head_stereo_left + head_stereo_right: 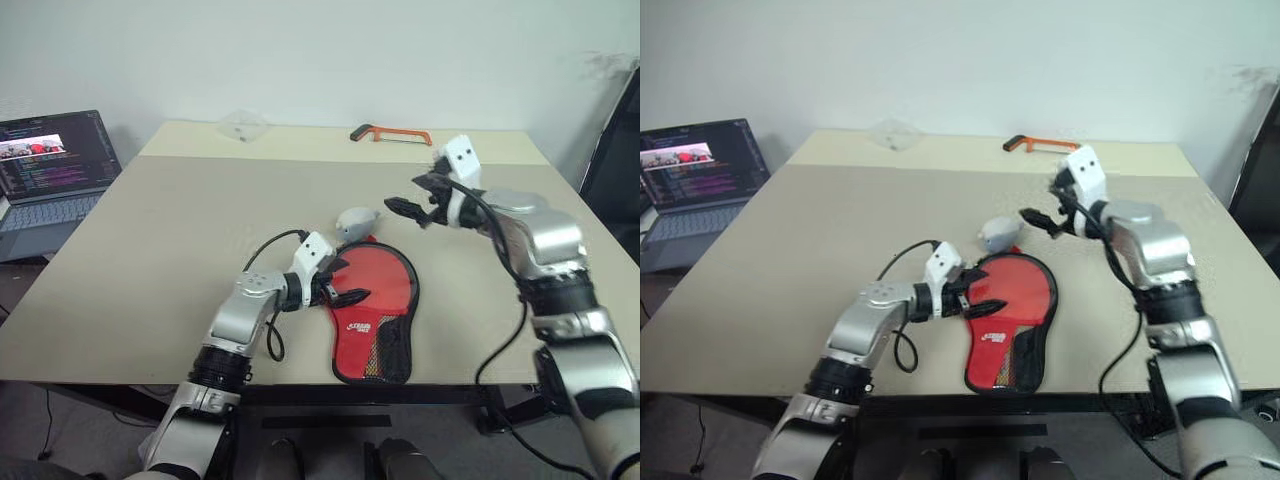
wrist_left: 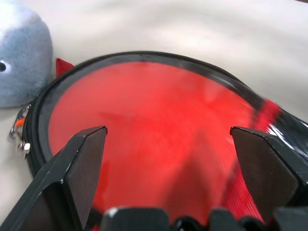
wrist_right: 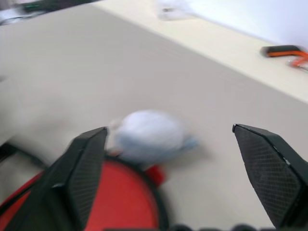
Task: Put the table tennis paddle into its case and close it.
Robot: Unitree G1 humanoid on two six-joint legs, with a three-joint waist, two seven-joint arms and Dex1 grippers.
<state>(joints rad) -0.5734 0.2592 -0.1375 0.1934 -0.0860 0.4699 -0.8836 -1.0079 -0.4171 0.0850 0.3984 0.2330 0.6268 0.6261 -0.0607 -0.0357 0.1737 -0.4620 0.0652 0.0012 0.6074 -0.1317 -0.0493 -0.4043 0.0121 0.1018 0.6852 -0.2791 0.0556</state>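
The case [image 1: 377, 290] lies flat near the table's front edge, red face up. Its black zipper trim runs round the rim, and the mesh pocket and white logo point toward me. The table tennis paddle is hidden from view. My left gripper [image 1: 347, 295] is open and low at the case's left edge, pointing across the round red part [image 2: 154, 125]. My right gripper [image 1: 408, 210] is open with nothing in it. It hangs in the air behind and to the right of the case, looking down on the case's far rim [image 3: 126, 202].
A grey plush toy [image 1: 355, 222] rests against the far end of the case. An orange-framed hacksaw [image 1: 391, 133] and a clear plastic piece [image 1: 243, 125] lie at the table's far edge. An open laptop [image 1: 50, 165] stands to the left and a dark flat panel to the right.
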